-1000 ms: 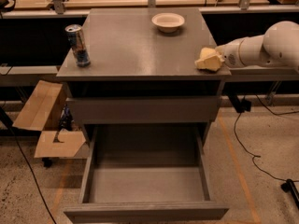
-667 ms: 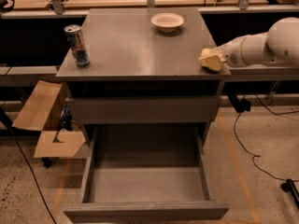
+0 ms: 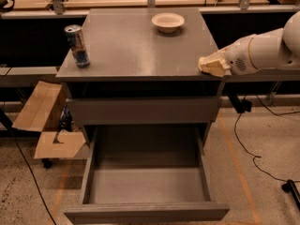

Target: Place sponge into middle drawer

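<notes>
The pale yellow sponge (image 3: 209, 64) is at the right front edge of the grey cabinet top (image 3: 131, 46). My gripper (image 3: 219, 63) reaches in from the right on a white arm and is shut on the sponge, so its fingers are mostly hidden by the foam. The middle drawer (image 3: 147, 184) is pulled wide open below, low in the view, and its flat grey floor is bare. The sponge is above and to the right of the drawer, over the cabinet's right edge.
A drink can (image 3: 78, 45) stands at the left front of the top. A white bowl (image 3: 168, 22) sits at the back. The upper drawer front (image 3: 143, 110) is closed. Cardboard flaps (image 3: 44, 121) lie left of the cabinet, and cables (image 3: 262, 158) run over the floor on the right.
The gripper with the sponge has shifted slightly toward the cabinet's right front edge. The drawer, can and bowl have not moved.
</notes>
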You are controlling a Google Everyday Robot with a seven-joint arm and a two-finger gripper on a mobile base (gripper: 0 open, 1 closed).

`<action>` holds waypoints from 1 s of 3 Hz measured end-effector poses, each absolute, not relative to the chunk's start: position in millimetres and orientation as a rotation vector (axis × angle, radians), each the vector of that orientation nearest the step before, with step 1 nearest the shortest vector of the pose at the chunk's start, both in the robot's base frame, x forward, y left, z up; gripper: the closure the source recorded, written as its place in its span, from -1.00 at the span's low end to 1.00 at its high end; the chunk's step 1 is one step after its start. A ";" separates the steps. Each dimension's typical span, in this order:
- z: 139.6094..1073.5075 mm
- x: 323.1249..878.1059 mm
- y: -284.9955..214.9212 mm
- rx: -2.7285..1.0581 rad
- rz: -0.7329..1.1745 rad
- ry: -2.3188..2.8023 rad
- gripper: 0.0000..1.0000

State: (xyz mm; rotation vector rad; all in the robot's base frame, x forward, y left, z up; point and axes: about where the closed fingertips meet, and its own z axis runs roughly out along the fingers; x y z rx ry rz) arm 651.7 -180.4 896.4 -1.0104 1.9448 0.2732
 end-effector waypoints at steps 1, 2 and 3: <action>897.1 609.0 -169.3 -1.056 0.314 1.982 1.00; 896.2 604.2 -167.7 -1.065 0.316 1.988 1.00; 882.7 597.4 -160.0 -1.095 0.365 1.981 1.00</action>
